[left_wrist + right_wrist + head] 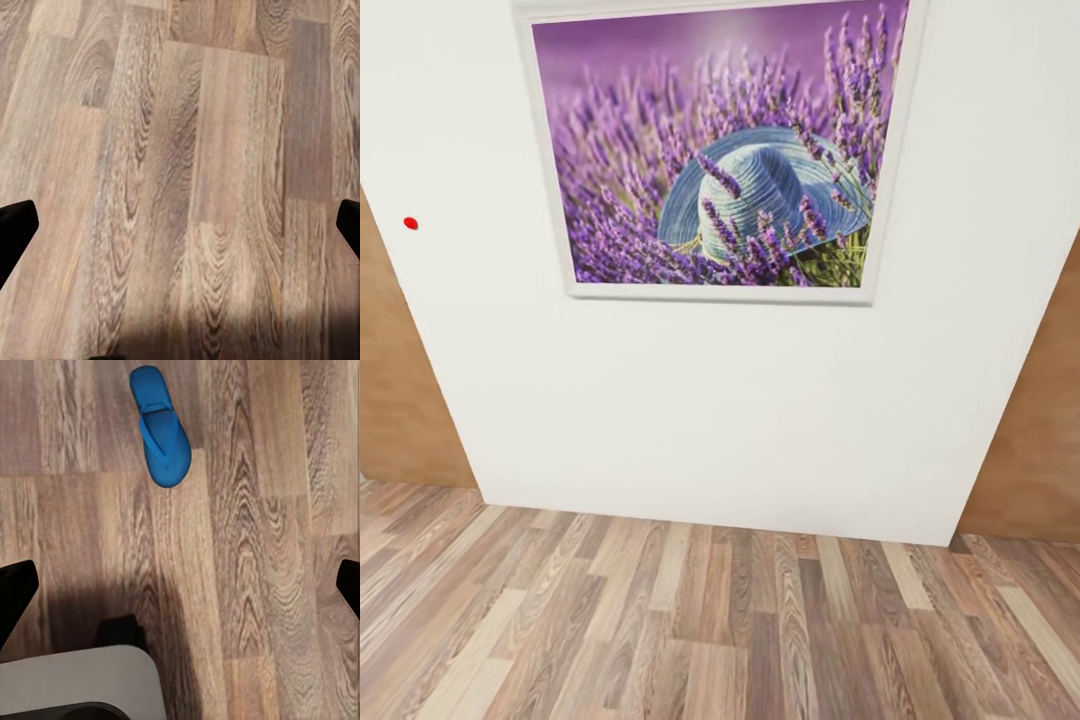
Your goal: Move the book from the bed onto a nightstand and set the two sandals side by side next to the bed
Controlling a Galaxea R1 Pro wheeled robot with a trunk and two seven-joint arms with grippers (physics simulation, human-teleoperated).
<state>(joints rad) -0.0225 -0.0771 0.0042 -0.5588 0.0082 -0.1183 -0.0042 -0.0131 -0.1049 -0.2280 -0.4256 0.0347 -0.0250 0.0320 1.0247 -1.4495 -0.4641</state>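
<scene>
Right pincer (180,585) above blue sandal (160,426)

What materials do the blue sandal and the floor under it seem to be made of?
The sandal looks like moulded rubber or foam: uniform bright blue, smooth and matte, without seams. The floor looks like wood plank or laminate: grain swirls, plank joints, a low sheen.

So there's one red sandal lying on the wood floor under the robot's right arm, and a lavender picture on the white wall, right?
Not quite: the sandal is bright blue, not red, as the right wrist view shows. It does lie alone on the wood floor below the right arm, and the head view shows the lavender picture on the white wall.
</scene>
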